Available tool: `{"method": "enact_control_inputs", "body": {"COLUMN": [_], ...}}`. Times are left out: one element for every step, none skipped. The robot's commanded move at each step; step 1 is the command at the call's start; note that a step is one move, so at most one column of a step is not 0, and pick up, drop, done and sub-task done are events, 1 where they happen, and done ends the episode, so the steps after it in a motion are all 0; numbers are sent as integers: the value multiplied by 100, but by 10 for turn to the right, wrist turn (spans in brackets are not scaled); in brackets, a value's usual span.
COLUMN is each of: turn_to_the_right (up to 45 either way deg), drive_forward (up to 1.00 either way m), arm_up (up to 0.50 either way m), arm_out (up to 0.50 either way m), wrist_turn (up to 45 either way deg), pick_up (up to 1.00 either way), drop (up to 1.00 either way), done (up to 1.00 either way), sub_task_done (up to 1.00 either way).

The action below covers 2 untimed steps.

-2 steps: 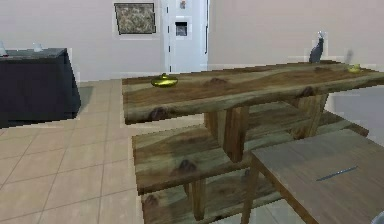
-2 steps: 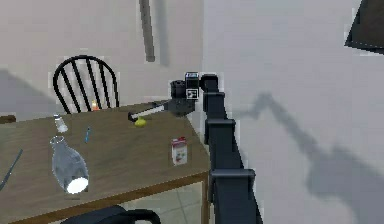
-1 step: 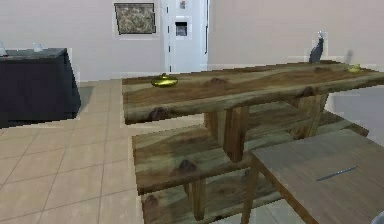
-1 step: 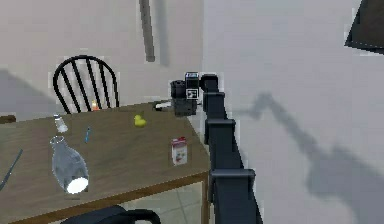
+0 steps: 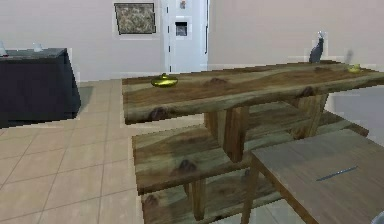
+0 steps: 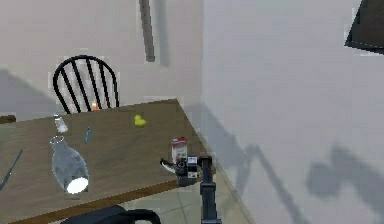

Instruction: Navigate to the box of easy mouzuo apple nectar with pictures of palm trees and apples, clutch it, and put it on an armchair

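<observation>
Where the box is sitting: a small white carton with a red top point(image 6: 179, 147) is standing upright near the wooden table's point(image 6: 120, 150) edge, on the arm side view's right. It's too small to make out palm trees or apples, but I'm betting this is the nectar.
Neighbours: a yellow blob point(image 6: 141, 121) and a clear glass bottle point(image 6: 68, 165) are sitting well apart from it, so nothing's crowding it.
How it's going to handle: I'm guessing light, stiff-ish cardboard that's denting if squeezed hard, with liquid sloshing inside and smooth sides that are a bit slippery.
Where I'd be grabbing: across two flat opposite sides around mid-height, keeping it upright.
Gripper: the gripper point(image 6: 173, 166) is hanging at the end of the dark arm point(image 6: 207, 195), right by the carton at the table edge. I'm not able to say whether it's touching or just beside.
Grip state: honestly can't tell what the fingers are doing, or whether they're holding anything, since the carton is standing right behind them.
</observation>
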Motion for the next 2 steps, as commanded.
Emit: {"method": "enact_control_inputs", "body": {"turn_to_the_right": [0, 0], "drive_forward": [0, 0], "arm_up": [0, 10], "arm_out": [0, 0], "wrist_turn": [0, 0], "pick_up": [100, 0], "drop": [0, 0], "done": [0, 0], "sub_task_done": [0, 0]}}
